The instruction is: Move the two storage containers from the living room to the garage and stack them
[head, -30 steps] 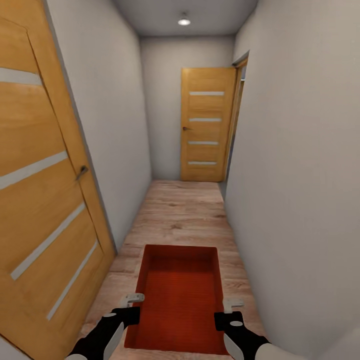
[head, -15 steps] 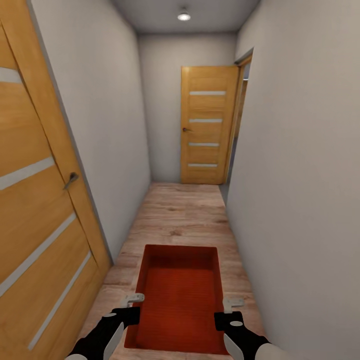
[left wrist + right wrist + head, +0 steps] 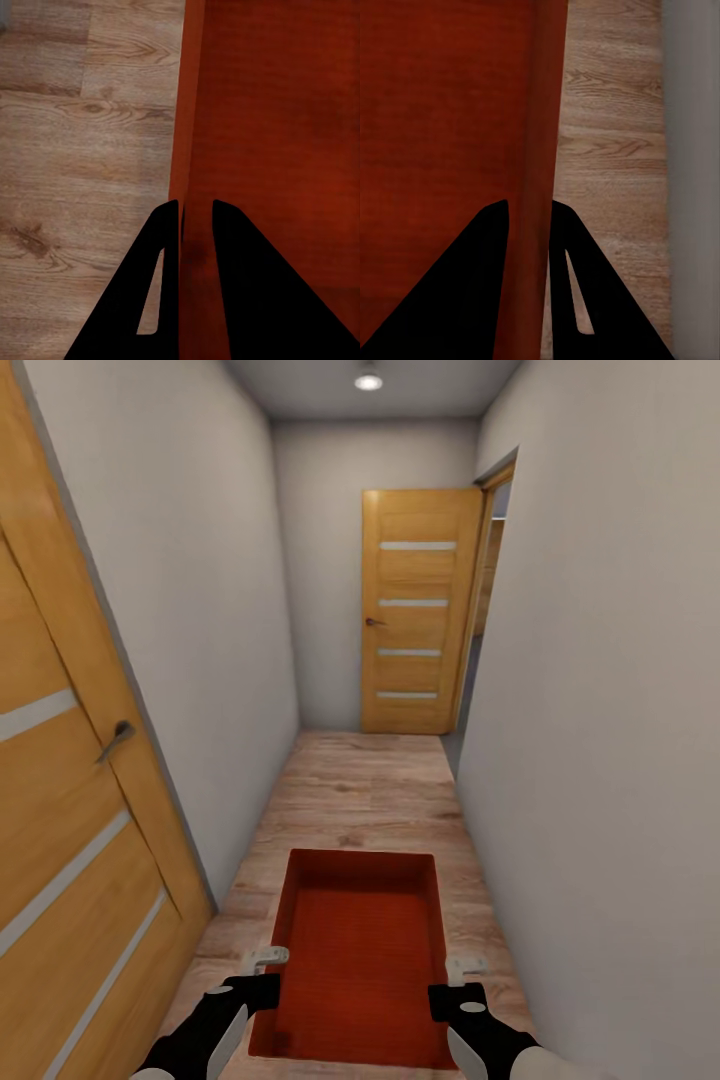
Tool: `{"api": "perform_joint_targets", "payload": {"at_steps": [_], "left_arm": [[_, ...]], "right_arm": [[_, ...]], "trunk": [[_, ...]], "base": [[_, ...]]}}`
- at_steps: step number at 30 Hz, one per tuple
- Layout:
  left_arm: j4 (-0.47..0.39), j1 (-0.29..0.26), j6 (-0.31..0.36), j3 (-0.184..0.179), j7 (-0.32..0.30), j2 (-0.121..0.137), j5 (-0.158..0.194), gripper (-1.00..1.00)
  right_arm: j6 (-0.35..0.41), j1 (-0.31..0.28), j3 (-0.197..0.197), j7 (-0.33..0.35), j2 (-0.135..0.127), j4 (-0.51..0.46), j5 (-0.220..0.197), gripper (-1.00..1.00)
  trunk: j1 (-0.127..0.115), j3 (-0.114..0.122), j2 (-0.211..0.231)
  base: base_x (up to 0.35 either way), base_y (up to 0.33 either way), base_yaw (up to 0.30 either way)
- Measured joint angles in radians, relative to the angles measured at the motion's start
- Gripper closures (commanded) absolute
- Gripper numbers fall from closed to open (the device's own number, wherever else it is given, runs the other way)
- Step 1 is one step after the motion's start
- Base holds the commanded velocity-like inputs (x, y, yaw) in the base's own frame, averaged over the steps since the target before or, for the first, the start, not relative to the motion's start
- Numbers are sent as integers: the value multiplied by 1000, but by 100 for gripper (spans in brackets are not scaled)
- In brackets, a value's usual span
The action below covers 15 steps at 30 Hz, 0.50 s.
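An orange-red storage container (image 3: 360,950) hangs level in front of me, low over light wood planks in a narrow hallway. My left gripper (image 3: 264,972) is shut on its left wall (image 3: 187,150), one finger on each side of the wall. My right gripper (image 3: 456,977) is shut on the right wall (image 3: 544,135) in the same way. The bin holds nothing. I see one container; the garage is out of view.
Grey-white walls (image 3: 600,710) close in on both sides. A wood-panelled door (image 3: 70,820) stands close at the left. Another such door (image 3: 415,610) is at the hall's far end, beside an open doorway (image 3: 490,590) on the right. Wood plank flooring (image 3: 360,790) runs ahead.
The whole view has moved forward along the hallway: the left door slid out toward the left edge and the far door grew slightly. The container and both grippers keep the same pose.
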Motion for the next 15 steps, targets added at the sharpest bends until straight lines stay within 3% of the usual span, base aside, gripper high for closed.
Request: {"api": "perform_joint_targets", "payload": {"at_steps": [15], "left_arm": [[0, 0, 0, 0, 0, 0, 0, 100]], "right_arm": [[0, 0, 0, 0, 0, 0, 0, 100]], "trunk": [[0, 0, 0]], "base": [[324, 0, 0]]}}
